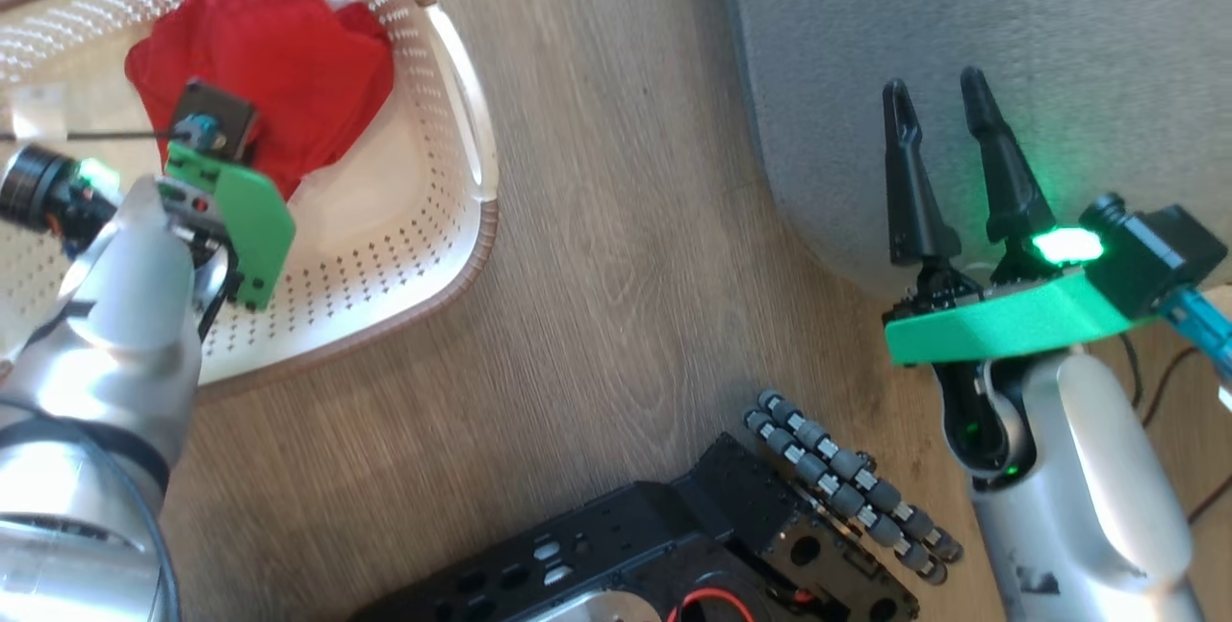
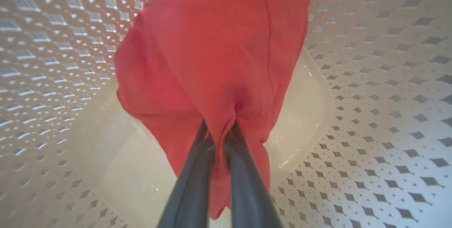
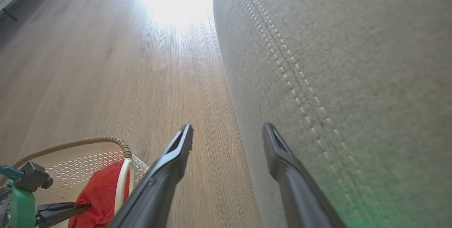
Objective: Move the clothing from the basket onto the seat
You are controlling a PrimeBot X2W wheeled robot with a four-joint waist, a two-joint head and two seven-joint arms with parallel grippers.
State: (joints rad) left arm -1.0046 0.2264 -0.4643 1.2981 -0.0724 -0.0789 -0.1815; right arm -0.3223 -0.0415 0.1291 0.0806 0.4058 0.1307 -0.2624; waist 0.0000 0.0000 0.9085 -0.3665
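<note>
Red clothing (image 1: 279,54) bunched inside basket (image 1: 385,246), toward far corner, close to white handle (image 1: 462,92). Covers part of cream bottom (image 1: 375,189); looks like one heap, cannot tell one garment or two. Pinched by left gripper (image 2: 219,126), clamped tight on a puckered fold. Drapes down past both fingers (image 2: 247,185) in left wrist view. Cannot tell whether lifted off bottom or resting on it. Reaches in from basket's near side, silver forearm (image 1: 125,314) over near rim, green mount (image 1: 250,227) above perforated wall. Also seen from right wrist: dark fingertips buried in red cloth beside handle.

Sits on wood floor (image 1: 626,266), basket that is, brown rim (image 1: 486,237) well apart from seat (image 1: 1011,25); bare strip of floor between. Grey fabric on seat, rounded corner toward basket, double line of light stitching (image 3: 289,69) along edge.

At that corner, right gripper (image 1: 934,83) with fingers spread wide, tips pointing in over grey fabric. From right wrist, one finger over floor, other along seat's side; touching or not, cannot tell. Green glow on right wrist (image 1: 1064,245), green tint on fabric below. Black base (image 1: 674,545) with grey rollers (image 1: 847,487) on floor, nearest side, between both arms.
</note>
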